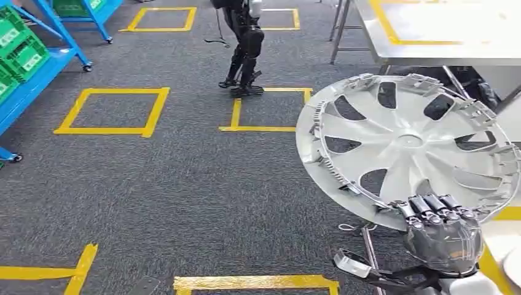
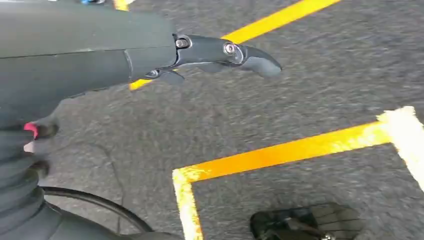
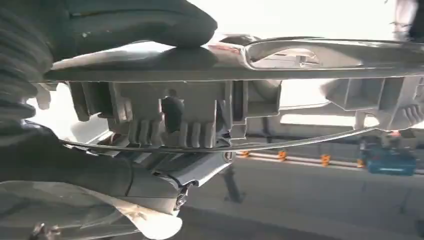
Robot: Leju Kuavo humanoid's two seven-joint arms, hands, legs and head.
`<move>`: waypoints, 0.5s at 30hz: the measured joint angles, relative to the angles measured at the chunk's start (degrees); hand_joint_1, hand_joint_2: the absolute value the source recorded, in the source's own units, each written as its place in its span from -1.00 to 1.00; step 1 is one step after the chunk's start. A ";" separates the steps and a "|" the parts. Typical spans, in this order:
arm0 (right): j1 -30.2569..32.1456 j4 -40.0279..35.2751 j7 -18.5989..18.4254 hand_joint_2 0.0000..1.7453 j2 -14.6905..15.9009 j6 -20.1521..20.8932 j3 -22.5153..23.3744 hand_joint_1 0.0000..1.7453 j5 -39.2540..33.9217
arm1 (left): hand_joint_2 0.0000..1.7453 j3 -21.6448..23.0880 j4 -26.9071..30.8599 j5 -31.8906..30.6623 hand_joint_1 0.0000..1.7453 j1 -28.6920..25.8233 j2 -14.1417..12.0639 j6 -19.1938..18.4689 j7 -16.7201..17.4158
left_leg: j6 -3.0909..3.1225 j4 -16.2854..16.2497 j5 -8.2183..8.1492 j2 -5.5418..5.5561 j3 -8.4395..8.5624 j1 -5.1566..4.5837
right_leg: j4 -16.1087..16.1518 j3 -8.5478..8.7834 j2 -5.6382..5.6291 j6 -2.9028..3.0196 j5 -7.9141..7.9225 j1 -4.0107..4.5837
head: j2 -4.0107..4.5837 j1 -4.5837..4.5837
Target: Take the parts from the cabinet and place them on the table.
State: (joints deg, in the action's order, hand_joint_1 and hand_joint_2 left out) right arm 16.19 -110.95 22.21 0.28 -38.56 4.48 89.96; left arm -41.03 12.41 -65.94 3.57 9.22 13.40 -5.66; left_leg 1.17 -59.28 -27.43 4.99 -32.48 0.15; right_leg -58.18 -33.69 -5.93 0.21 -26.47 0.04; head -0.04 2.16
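Grey carpet (image 1: 184,196) marked with yellow tape squares (image 1: 113,110) covers the floor, and a steel table (image 1: 442,37) stands at the far right, with another robot (image 1: 246,49) standing left of the table and blue shelving (image 1: 37,61) nearby at the left edge of the view.

The wheel cover (image 1: 405,144) hangs in the air just short of the table, its near rim gripped by the right hand (image 1: 442,230), fingers curled over the edge with the thumb pressing the other face. It is tilted, inner ribbed side facing the head camera, and being round it has no long axis; its flat face leans toward the table.

It looks like light, stiff plastic, with thin clips that could snap, so the rim seems the sound place to hold.

The left hand (image 2: 220,52) hangs over the carpet, fingers loosely extended, holding nothing.
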 joint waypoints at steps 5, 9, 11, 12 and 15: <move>1.34 -1.07 -0.22 1.00 -0.13 0.00 0.31 1.00 0.04 | 1.00 -4.07 0.00 9.73 -1.00 0.55 0.39 -5.23 0.09 | 0.22 2.49 0.43 -2.86 0.82 0.15 | -0.57 -1.89 -0.56 -1.51 -0.02 -0.64 | 0.00 -0.07; 1.36 -1.49 -1.16 1.00 -0.13 0.00 0.18 1.00 0.04 | 1.00 -7.78 0.00 11.80 -1.00 0.27 0.37 -6.47 0.07 | 0.73 2.63 0.32 -5.86 0.85 -0.10 | -15.55 -9.26 5.37 -2.53 -7.39 -0.74 | 0.00 0.22; 1.70 -1.57 -1.55 1.00 -0.13 0.00 0.20 1.00 0.04 | 1.00 -8.57 0.00 11.76 -1.00 0.26 0.48 -6.44 0.07 | 0.59 2.62 0.19 -7.28 0.93 -0.05 | -16.62 -9.69 5.61 -2.96 -6.46 -0.99 | 0.00 0.22; 1.92 -1.60 -1.75 1.00 -0.13 0.00 0.17 1.00 0.04 | 1.00 -8.98 0.00 11.65 -1.00 0.33 0.66 -6.36 -0.02 | 0.40 2.56 0.06 -7.94 0.99 0.00 | -13.01 -7.74 5.98 -3.13 -4.35 -1.19 | 0.00 0.24; 1.91 -1.86 -2.21 1.00 -0.11 0.00 0.15 1.00 0.04 | 1.00 -9.40 0.00 11.38 -1.00 0.36 0.77 -6.23 -0.02 | -0.62 2.30 -0.61 -9.48 1.44 -0.39 | 0.07 -0.10 10.43 -3.12 -1.14 -0.65 | 0.00 0.31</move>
State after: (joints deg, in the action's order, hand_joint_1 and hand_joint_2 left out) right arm 18.10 -112.80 20.00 0.17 -38.56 4.63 90.01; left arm -50.42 12.41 -54.55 3.92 9.99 7.17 -5.68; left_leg 0.55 -56.97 -28.04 -4.50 -31.04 -0.25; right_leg -58.10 -33.79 4.50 -2.90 -27.61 -0.61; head -0.04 2.47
